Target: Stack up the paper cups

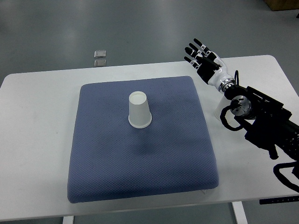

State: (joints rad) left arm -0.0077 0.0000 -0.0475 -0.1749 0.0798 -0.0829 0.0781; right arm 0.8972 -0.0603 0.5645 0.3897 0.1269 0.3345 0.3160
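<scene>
A white paper cup (139, 110) stands upside down on the blue pad (140, 158), a little above the pad's middle. It may be more than one cup nested; I cannot tell. My right hand (203, 60) is at the pad's far right corner, above the white table, fingers spread and holding nothing. It is well apart from the cup, up and to the right of it. The right arm (261, 116) comes in from the right edge. The left arm is out of view.
The blue pad lies on a white table (32, 121). Two small grey squares (100, 57) lie on the floor beyond the table's far edge. A brown box corner (282, 3) shows at the top right.
</scene>
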